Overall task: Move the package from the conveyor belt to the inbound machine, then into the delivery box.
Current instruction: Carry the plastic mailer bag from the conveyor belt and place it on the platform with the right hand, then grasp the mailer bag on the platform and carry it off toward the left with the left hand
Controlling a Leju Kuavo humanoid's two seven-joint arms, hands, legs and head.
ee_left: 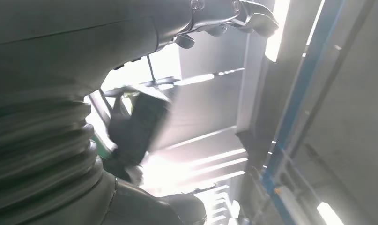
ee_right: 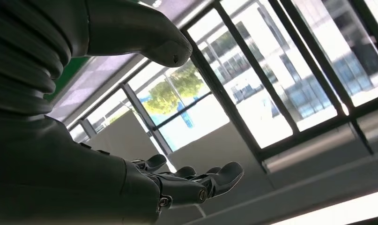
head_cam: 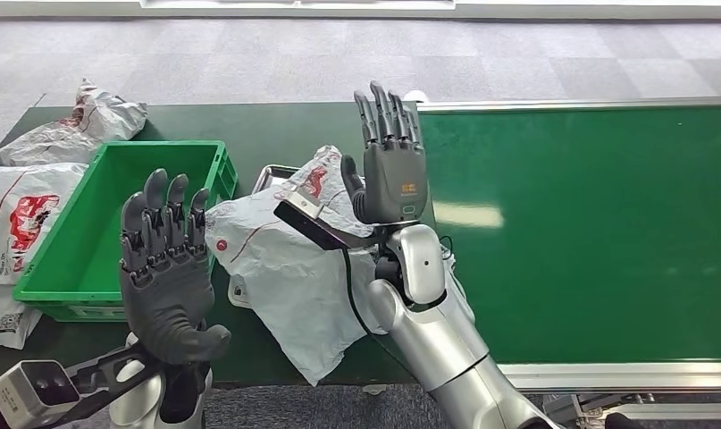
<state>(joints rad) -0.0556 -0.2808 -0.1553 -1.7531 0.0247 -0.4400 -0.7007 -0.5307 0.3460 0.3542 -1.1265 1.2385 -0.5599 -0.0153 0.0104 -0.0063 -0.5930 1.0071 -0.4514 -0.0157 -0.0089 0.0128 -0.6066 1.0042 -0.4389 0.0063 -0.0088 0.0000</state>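
A crumpled grey-white package (head_cam: 289, 277) with red print lies on a metal tray (head_cam: 269, 176) between the green box (head_cam: 66, 268) and the green conveyor belt (head_cam: 589, 232). My right hand (head_cam: 390, 161) is raised above the package's far right side, fingers straight up and apart, holding nothing. My left hand (head_cam: 166, 268) is raised in front of the box's near corner, also spread and empty. In the left wrist view my left hand (ee_left: 84, 70) points up at the ceiling. In the right wrist view my right hand (ee_right: 84, 178) is spread against the windows.
More grey-white packages lie left of the box: one at the back left (head_cam: 97, 121), one with red print (head_cam: 21, 214) at the left edge. The conveyor's metal frame (head_cam: 607, 374) runs along its near side. The dark table (head_cam: 276, 134) carries the box and tray.
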